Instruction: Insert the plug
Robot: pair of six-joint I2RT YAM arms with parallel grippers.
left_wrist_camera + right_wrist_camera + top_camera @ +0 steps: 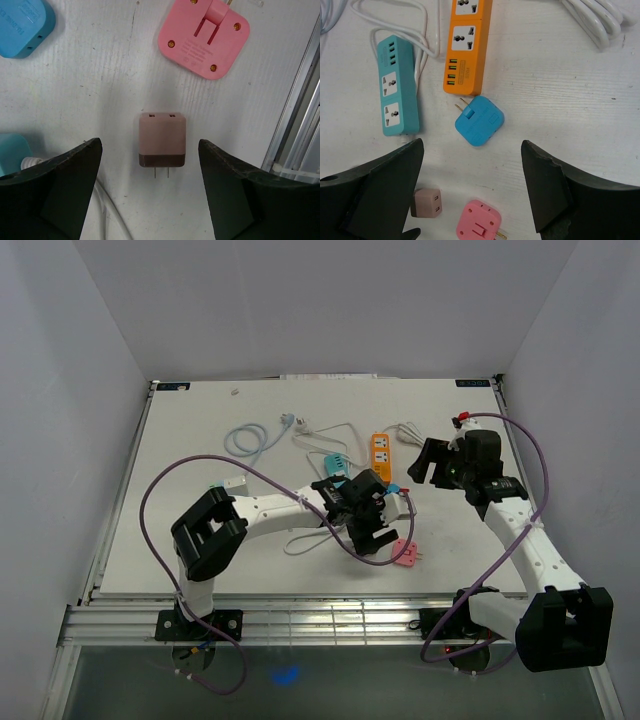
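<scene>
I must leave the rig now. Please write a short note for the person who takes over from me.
Left gripper: open, over the brown plug, which lies flat on the table between its fingers, not gripped.
Right gripper: open, holding nothing, over the blue adapter.
Orange power strip and teal power strip lie side by side.
Done: nothing inserted yet.
Left: grasp the plug, insert it.

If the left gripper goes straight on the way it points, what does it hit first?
Most likely the brownish-pink wall charger, lying centred under the open left gripper. How far off is unclear.
</scene>
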